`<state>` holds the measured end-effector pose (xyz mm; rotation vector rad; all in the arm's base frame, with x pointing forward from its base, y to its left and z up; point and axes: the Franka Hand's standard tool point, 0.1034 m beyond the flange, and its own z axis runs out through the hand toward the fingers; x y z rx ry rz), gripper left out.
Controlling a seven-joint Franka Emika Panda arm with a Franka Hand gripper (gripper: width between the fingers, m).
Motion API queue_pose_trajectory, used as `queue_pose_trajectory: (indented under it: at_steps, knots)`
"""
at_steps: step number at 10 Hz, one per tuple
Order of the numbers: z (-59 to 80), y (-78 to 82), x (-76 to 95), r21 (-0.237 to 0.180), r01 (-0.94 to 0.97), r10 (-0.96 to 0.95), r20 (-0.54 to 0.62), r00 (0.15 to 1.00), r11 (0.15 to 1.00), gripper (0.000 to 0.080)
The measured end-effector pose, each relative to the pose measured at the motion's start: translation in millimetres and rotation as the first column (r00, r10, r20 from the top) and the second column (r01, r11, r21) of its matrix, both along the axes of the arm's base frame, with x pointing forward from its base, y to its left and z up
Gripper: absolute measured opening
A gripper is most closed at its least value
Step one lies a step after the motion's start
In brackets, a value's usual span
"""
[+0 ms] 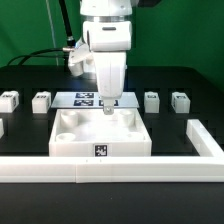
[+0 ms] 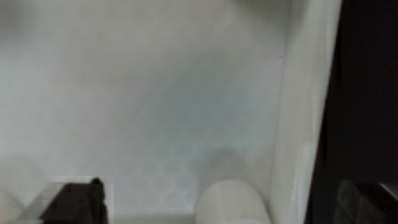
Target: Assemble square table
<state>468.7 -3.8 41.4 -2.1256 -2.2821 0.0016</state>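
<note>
The square table's white slab (image 1: 100, 132) lies flat in the middle of the black table, its tag (image 1: 100, 151) on the near edge. My gripper (image 1: 108, 106) hangs straight down at the slab's far rim, open. In the wrist view the slab's pale surface (image 2: 160, 100) fills most of the picture. My gripper (image 2: 228, 205) has one dark fingertip (image 2: 75, 202) over the slab and the other beyond its edge, over the black table. A rounded corner pocket (image 2: 235, 200) lies between them. Nothing is held. Short white leg blocks (image 1: 41, 101) (image 1: 152, 100) stand in a row behind.
The marker board (image 1: 88, 98) lies behind the slab, partly hidden by the gripper. More leg blocks (image 1: 10, 99) (image 1: 180, 100) stand at the row's ends. A long white border rail (image 1: 110, 171) runs along the front and turns back at the exterior view's right (image 1: 205, 140).
</note>
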Motion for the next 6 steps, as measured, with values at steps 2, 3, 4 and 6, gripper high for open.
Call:
queue_pose_trajectory:
  at_steps: [2,3,4,6]
  knots:
    - [-9.3,0.7,-9.4,0.003,-0.002,0.002,-0.019,1.0,1.0,0.065]
    - [-14.2,-0.2,-12.1,0.005,0.002,-0.002,-0.024,1.0,1.0,0.065]
    - [-21.1,-0.5,-15.5,0.007,0.006,-0.006,-0.03,1.0,1.0,0.065]
    - [-32.4,-1.9,-22.4,0.011,0.014,-0.014,-0.053,0.998,1.0,0.065]
